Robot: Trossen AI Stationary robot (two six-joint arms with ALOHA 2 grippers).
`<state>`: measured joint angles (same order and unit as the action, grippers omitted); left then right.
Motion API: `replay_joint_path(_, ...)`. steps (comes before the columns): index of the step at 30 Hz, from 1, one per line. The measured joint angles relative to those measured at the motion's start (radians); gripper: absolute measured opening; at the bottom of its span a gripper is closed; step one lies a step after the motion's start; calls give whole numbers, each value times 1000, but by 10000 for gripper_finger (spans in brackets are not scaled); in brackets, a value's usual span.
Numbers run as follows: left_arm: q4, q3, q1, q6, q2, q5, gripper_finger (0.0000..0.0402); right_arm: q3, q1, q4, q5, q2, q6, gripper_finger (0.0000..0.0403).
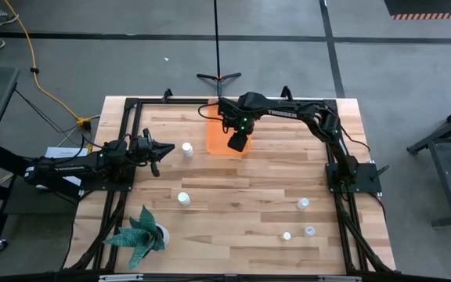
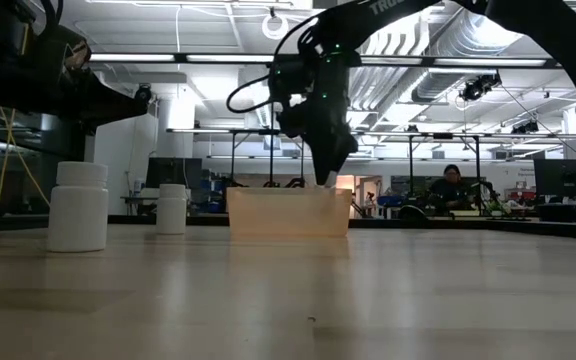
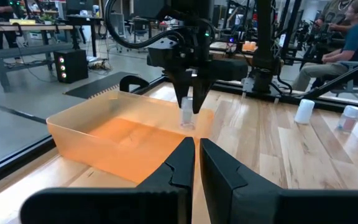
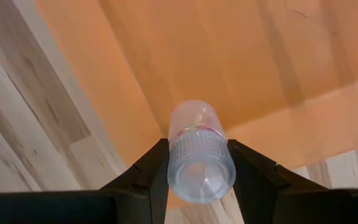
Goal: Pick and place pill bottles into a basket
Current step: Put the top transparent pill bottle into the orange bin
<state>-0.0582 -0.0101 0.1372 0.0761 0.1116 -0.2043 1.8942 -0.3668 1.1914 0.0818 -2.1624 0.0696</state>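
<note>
My right gripper points down over the translucent orange bin at the table's far middle, shut on a small pale pill bottle. The left wrist view shows the bottle hanging inside the bin's outline, near one wall. My left gripper waits at the table's left, slightly open and empty, beside a white bottle that stands upright on the table. Other white bottles stand at the near middle and near right. My right gripper pinches the bottle's ribbed upper end between its two fingers, one on each side. The fingers come from above, pointing down. The bottle hangs upright below them, its lower end clear above the bin's orange floor.
A green spiky plant stands at the table's near left corner. A black frame runs along the table's edges. In the low view, two white bottles stand left of the bin. A person sits beyond the table.
</note>
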Motion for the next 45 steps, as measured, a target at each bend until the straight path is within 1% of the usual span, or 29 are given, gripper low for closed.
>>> replay_joint_path(8,0,0,0,0,0,0,62,0,11,16,1,0,-18,136)
replay_joint_path(21,1,0,0,0,0,0,62,-32,21,-13,-9,0,-20,136)
replay_joint_path(31,1,0,0,0,0,0,62,-32,21,-19,-9,1,-19,178)
replay_joint_path(38,1,0,0,0,0,0,62,-32,21,-22,-7,1,-19,184)
replay_joint_path(41,1,0,0,0,0,0,62,-5,19,16,-7,1,-18,183)
replay_joint_path(45,1,0,0,0,0,0,62,73,19,119,-7,2,11,185)
